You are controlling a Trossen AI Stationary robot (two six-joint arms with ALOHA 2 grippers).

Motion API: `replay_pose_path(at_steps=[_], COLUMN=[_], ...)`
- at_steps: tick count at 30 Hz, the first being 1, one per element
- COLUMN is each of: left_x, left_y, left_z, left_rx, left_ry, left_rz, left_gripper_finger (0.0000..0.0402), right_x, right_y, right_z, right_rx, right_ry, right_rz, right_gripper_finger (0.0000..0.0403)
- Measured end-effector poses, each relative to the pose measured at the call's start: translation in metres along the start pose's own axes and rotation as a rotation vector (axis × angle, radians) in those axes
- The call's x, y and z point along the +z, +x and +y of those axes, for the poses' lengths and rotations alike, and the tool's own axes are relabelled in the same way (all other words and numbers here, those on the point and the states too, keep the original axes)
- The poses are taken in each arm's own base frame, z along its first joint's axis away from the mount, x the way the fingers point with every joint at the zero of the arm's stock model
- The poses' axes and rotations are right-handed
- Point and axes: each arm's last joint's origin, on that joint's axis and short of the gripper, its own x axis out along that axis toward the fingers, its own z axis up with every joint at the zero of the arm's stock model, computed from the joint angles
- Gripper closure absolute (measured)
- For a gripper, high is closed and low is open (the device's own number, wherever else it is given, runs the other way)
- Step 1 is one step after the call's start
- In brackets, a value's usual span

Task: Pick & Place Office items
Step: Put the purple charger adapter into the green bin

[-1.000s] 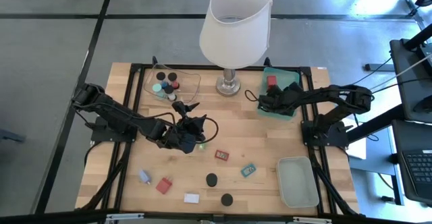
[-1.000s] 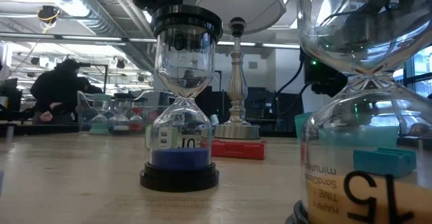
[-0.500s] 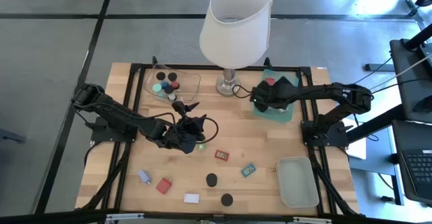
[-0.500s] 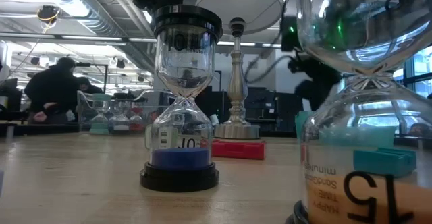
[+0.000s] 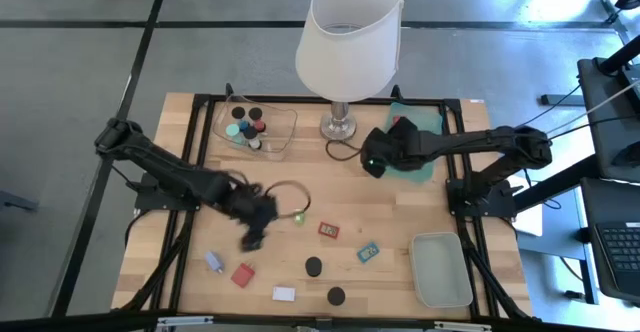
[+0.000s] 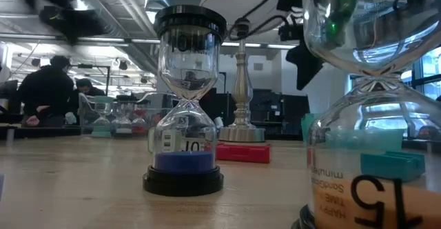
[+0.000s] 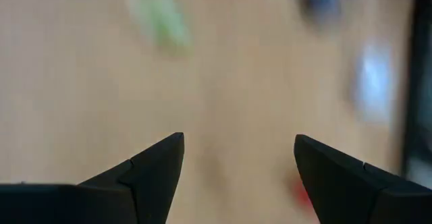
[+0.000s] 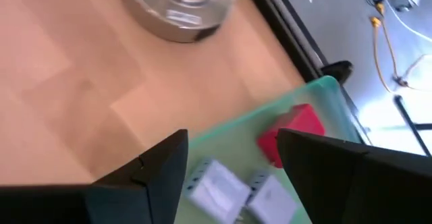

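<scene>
Wooden table (image 5: 400, 212) mid-area bare | my left gripper (image 7: 237, 158) jaws apart above red block (image 5: 242, 274) | right gripper (image 8: 229, 155) apart, empty, at green tray (image 8: 237, 146) edge

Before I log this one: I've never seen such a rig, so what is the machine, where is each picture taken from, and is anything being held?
Two dark robot arms work at a wooden table. One camera looks straight down, one sits at table height among hourglasses, and one rides on each wrist. The left gripper hangs open and empty above the table. The right gripper, open and empty too, is at the green tray, which holds a red block and white pieces. A lamp stands at the back beside a clear tray of caps. Tags, blocks and two black caps lie loose.
</scene>
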Motion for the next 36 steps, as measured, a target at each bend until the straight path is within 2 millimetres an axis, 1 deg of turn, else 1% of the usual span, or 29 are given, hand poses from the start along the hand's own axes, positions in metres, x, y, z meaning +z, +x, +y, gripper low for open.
replay_pose_path(at_steps=[2, 5, 9, 12, 16, 19, 26, 34, 36], left_x=[-0.022, -0.045, -0.066, -0.078, -0.09, -0.101, -0.116, -0.122, -0.123], left_y=[-0.001, 0.0, -0.004, -0.006, -0.005, 0.001, 0.026, 0.057, 0.064], left_z=[-0.01, -0.027, -0.048, -0.057, -0.067, -0.075, -0.088, -0.09, -0.09], left_rx=[-0.044, -0.039, -0.043, 0.004, 0.027, 0.044, 0.122, 0.185, 0.204], left_ry=[-0.012, 0.055, 0.236, 0.271, 0.213, 0.227, 0.39, 0.594, 0.617], left_rz=[0.195, 0.311, 0.309, 0.268, 0.272, 0.293, 0.35, 0.454, 0.479], left_gripper_finger=[0.0124, 0.0124, 0.0124, 0.0124, 0.0124, 0.0124, 0.0124, 0.0145, 0.0151], right_x=[-0.002, -0.007, -0.011, -0.012, -0.012, -0.012, -0.01, -0.009, -0.008], right_y=[-0.005, -0.013, -0.02, -0.022, -0.023, -0.022, -0.022, -0.023, -0.023], right_z=[0.006, 0.015, 0.023, 0.025, 0.026, 0.026, 0.027, 0.028, 0.028], right_rx=[0.015, 0.037, 0.058, 0.064, 0.066, 0.067, 0.073, 0.082, 0.084], right_ry=[-0.006, -0.024, -0.043, -0.052, -0.054, -0.051, -0.037, -0.024, -0.022], right_rz=[-0.012, -0.032, -0.049, -0.055, -0.057, -0.06, -0.074, -0.088, -0.091], right_gripper_finger=[0.0173, 0.0173, 0.0173, 0.0173, 0.0173, 0.0173, 0.0173, 0.0173, 0.0173])
